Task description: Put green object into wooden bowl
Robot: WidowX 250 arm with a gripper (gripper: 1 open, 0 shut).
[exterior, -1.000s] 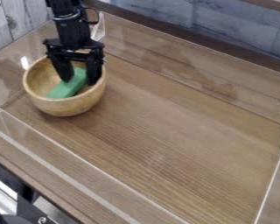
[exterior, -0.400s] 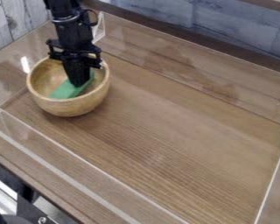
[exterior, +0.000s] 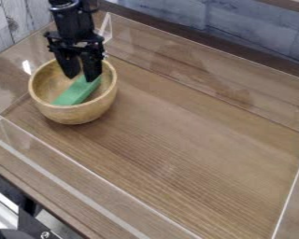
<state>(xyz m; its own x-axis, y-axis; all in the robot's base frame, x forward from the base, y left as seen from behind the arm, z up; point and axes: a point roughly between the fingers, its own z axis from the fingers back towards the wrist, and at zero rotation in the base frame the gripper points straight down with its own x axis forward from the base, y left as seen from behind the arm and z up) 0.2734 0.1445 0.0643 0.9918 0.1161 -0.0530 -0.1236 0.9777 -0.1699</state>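
Hanging over the green block (exterior: 78, 92) in the bowl (exterior: 71, 114), with gripper (exterior: 81, 76) fingers spread apart.

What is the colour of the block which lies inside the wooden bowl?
The block is green; the camera view shows it best.

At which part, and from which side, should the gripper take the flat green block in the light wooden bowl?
Probably best from above, pinching the flat green block across its narrow width near the middle: it is long and slim, lies at a slant, and the wall of the light wooden bowl surrounds it.
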